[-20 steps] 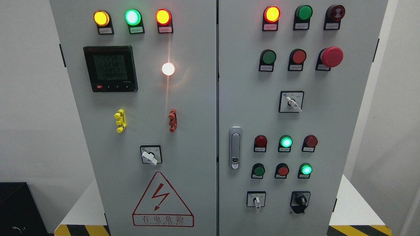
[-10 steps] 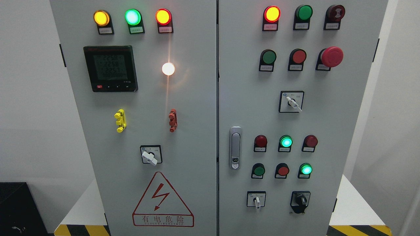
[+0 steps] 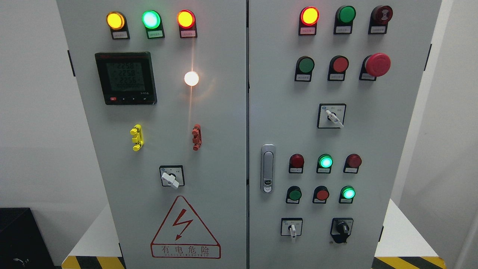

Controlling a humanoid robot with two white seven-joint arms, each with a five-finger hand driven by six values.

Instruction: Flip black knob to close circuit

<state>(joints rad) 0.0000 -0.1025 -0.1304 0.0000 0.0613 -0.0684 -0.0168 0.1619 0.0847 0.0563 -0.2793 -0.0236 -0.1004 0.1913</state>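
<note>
The black knob (image 3: pixel 341 229) sits at the lower right of the grey cabinet's right door (image 3: pixel 276 93), its handle pointing down and slightly left. To its left is a white-handled selector switch (image 3: pixel 292 228). Neither of my hands nor arms shows anywhere in the head view.
The right door carries a red mushroom stop button (image 3: pixel 377 64), a white selector (image 3: pixel 333 117), lit green lamps (image 3: pixel 325 161) and a door latch (image 3: pixel 267 168). The left door (image 3: pixel 224 149) has a meter (image 3: pixel 125 77), a white selector (image 3: pixel 171 178) and a warning triangle (image 3: pixel 185 228).
Only the digits on the meter's display have flickered. Nothing else has moved.
</note>
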